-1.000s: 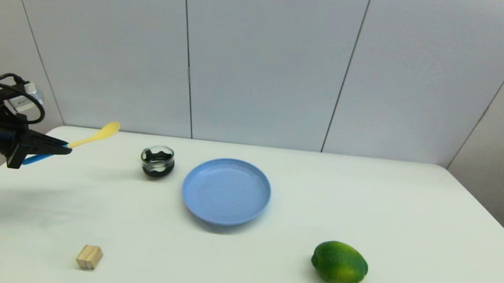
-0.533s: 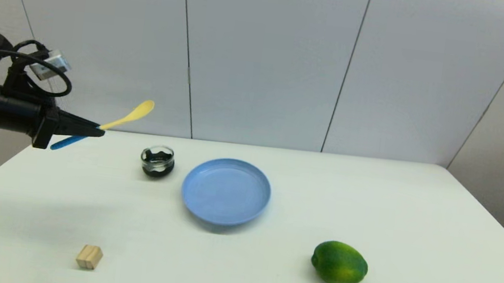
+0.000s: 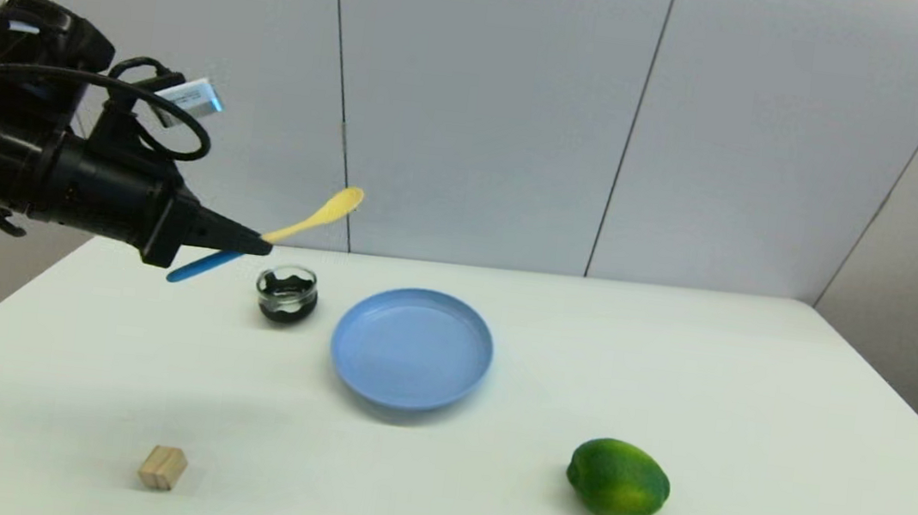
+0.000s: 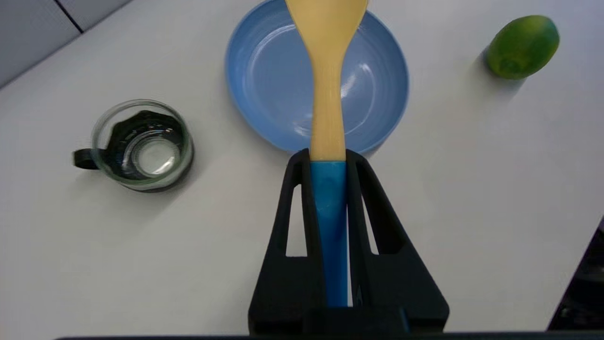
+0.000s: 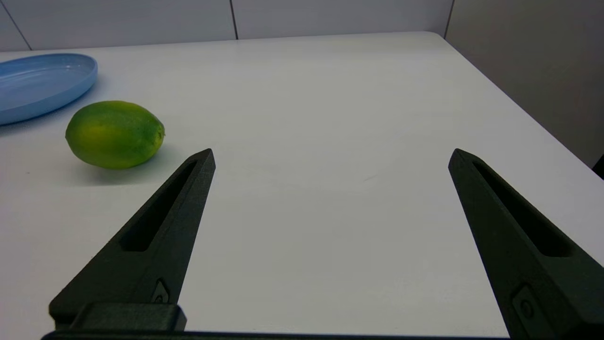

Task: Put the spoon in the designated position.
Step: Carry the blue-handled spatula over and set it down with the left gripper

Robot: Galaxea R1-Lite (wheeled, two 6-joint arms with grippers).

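Note:
My left gripper is shut on the spoon and holds it in the air above the table's far left part, left of the glass cup. The pale yellow bowl tilts up toward the right and the blue handle sticks out below the fingers. In the left wrist view the spoon runs between the fingers, its bowl over the light-blue plate. My right gripper stays open over bare table at the right and does not show in the head view. The designated position has no mark that I can see.
A small glass cup with a dark base stands left of the light-blue plate. A green lime lies at the front right and a small wooden block at the front left. The white table ends at a grey wall.
My left arm has moved right and upward with the spoon held in it, from the table's left edge to near the glass cup. Nothing on the table has moved.

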